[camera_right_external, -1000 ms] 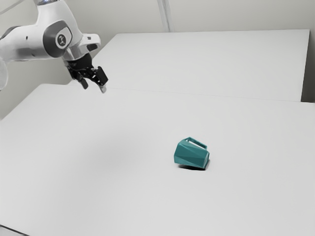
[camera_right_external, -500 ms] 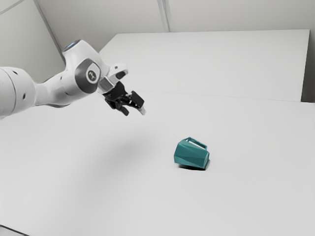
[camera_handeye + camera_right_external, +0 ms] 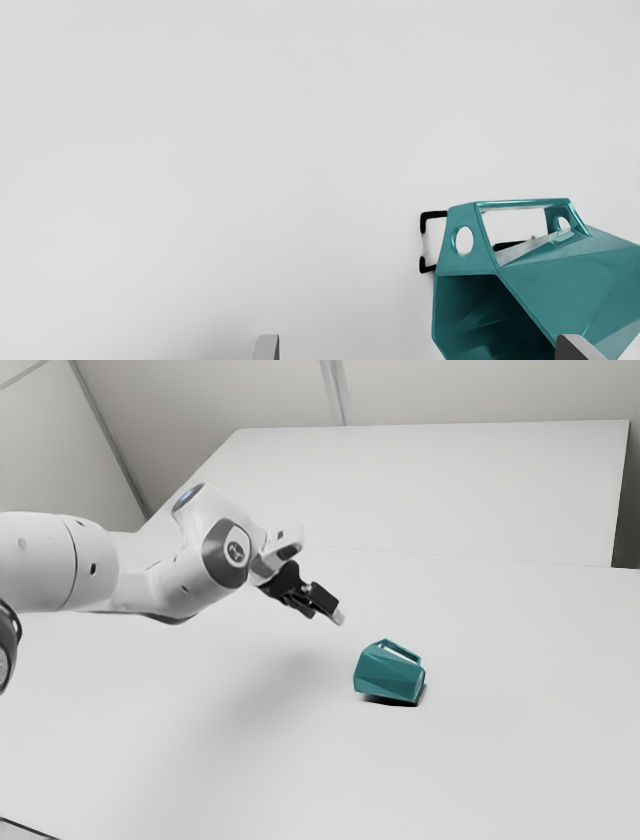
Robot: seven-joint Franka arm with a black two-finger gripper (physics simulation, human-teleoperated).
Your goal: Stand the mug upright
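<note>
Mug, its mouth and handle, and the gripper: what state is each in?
Mug: lying on its side on the table, not upright.
Mouth: uncovered, facing sideways.
Handle: uppermost, not gripped.
Gripper: open, clear of the mug.

We see solid teal on the faceted, handled mug (image 3: 388, 676), deepening to dark blue-green inside. Our broad, flat bench (image 3: 200, 760) is pale grey, nearly white, and bears black angular marks (image 3: 434, 214). Our smooth, jointed arm (image 3: 140, 575) is glossy white, with a dark grey joint cover (image 3: 213, 550) and a touch of blue; our two-finger tool (image 3: 324, 616) is black with light grey fingertips (image 3: 338, 618).
</note>
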